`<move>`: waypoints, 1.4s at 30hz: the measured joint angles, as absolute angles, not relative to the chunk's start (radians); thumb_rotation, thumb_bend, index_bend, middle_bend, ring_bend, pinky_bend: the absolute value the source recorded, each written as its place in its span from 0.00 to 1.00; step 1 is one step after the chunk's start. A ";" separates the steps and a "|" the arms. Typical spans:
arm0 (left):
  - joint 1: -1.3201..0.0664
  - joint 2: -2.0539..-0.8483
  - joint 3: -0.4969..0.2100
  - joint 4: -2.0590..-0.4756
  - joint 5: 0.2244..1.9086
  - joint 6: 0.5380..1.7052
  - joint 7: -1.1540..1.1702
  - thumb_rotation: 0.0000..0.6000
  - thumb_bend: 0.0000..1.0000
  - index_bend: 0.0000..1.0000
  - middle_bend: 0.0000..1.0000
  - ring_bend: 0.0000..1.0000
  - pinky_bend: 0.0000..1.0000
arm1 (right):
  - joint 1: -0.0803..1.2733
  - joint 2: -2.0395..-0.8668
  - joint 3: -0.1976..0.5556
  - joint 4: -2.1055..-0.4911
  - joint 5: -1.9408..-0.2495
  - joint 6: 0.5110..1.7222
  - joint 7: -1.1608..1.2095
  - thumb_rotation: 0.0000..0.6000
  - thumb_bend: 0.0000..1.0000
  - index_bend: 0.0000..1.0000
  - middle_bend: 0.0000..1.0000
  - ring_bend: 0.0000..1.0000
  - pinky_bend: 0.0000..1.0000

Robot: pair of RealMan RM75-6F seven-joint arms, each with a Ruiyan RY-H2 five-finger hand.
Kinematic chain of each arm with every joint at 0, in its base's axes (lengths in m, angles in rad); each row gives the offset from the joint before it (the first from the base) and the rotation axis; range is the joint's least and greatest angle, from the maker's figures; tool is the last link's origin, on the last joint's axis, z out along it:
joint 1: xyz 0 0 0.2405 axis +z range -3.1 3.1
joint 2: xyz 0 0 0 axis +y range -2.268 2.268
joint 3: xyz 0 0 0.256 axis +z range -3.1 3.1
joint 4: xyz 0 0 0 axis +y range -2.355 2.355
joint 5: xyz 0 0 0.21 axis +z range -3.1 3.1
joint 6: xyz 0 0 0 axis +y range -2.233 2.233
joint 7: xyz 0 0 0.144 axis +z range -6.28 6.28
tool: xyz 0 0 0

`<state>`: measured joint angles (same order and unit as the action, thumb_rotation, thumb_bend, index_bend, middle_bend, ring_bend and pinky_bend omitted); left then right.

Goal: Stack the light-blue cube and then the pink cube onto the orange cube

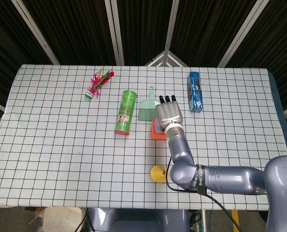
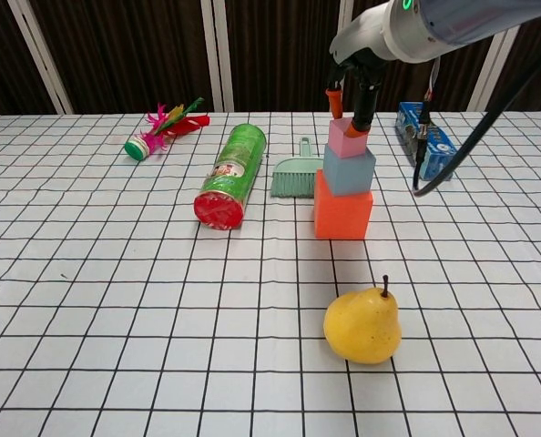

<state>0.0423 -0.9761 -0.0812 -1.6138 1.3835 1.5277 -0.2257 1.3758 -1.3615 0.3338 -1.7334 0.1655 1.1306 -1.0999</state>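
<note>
Pink cube (image 2: 346, 137) pinched by right hand (image 2: 354, 91) fingers atop light-blue cube (image 2: 348, 170) (on orange cube (image 2: 342, 210)); stack could be toppled if release is jerked.

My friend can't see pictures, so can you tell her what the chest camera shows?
A pink cube sits on a light-blue cube on an orange cube, with the right hand at the pink cube from above. A yellow pear lies in front; a green can and a small green brush lie left.
</note>
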 measured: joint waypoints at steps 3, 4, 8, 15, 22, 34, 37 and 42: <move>0.042 -0.976 -0.081 -1.614 1.382 1.526 -0.225 1.00 0.16 0.15 0.00 0.00 0.00 | 1.376 -1.360 0.332 -1.734 0.166 1.131 -1.103 1.00 0.41 0.35 0.04 0.03 0.05; 0.041 -0.976 -0.082 -1.614 1.381 1.525 -0.225 1.00 0.16 0.15 0.00 0.00 0.00 | 1.376 -1.359 0.331 -1.735 0.167 1.131 -1.105 1.00 0.41 0.34 0.04 0.03 0.04; 0.040 -0.976 -0.081 -1.615 1.381 1.520 -0.222 1.00 0.16 0.15 0.00 0.00 0.00 | 1.382 -1.350 0.322 -1.745 0.191 1.126 -1.133 1.00 0.40 0.15 0.04 0.02 0.04; 0.041 -0.975 -0.080 -1.618 1.383 1.524 -0.221 1.00 0.16 0.15 0.00 0.00 0.00 | 1.418 -1.325 0.314 -1.762 0.344 1.109 -1.242 1.00 0.30 0.00 0.04 0.01 0.05; 0.041 -0.975 -0.080 -1.614 1.383 1.524 -0.225 1.00 0.16 0.15 0.00 0.00 0.00 | 1.426 -1.300 0.310 -1.786 0.334 1.143 -1.253 1.00 0.30 0.00 0.04 0.01 0.05; 0.045 -0.973 -0.079 -1.614 1.388 1.532 -0.234 1.00 0.16 0.14 0.00 0.00 0.00 | 1.295 -1.168 0.225 -1.899 0.178 1.196 -1.173 1.00 0.30 0.00 0.04 0.01 0.05; 0.048 -0.974 -0.078 -1.612 1.400 1.546 -0.243 1.00 0.16 0.11 0.00 0.00 0.00 | 1.211 -1.117 0.182 -1.936 0.093 1.191 -1.100 1.00 0.30 0.00 0.04 0.01 0.05; 0.049 -0.984 -0.077 -1.614 1.424 1.564 -0.232 1.00 0.16 0.09 0.00 0.00 0.00 | 1.023 -1.043 0.112 -1.981 -0.144 1.181 -0.868 1.00 0.30 0.00 0.04 0.01 0.05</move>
